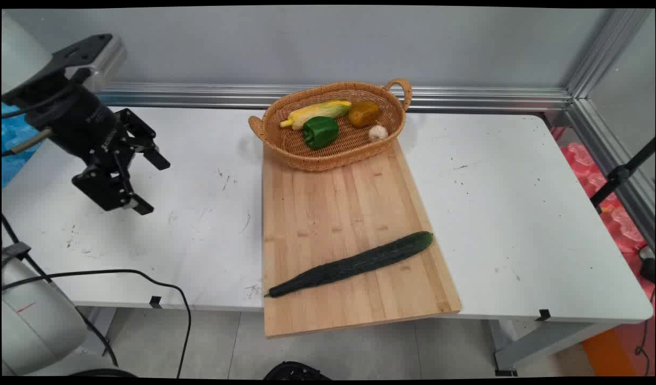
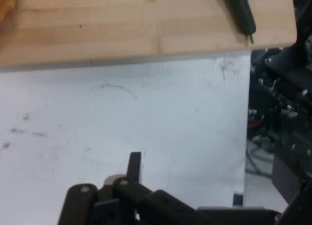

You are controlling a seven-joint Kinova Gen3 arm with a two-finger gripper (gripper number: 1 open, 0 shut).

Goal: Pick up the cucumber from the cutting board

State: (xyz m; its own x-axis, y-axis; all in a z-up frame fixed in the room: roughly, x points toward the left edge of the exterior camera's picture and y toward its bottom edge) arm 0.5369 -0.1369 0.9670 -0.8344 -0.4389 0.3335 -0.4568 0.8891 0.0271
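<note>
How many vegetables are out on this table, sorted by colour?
Green: 2, the cucumber on the cutting board and the bell pepper in the basket
Yellow: 1, the corn
Orange-brown: 1, the orange pepper
White: 1, the garlic
Total: 5
</note>
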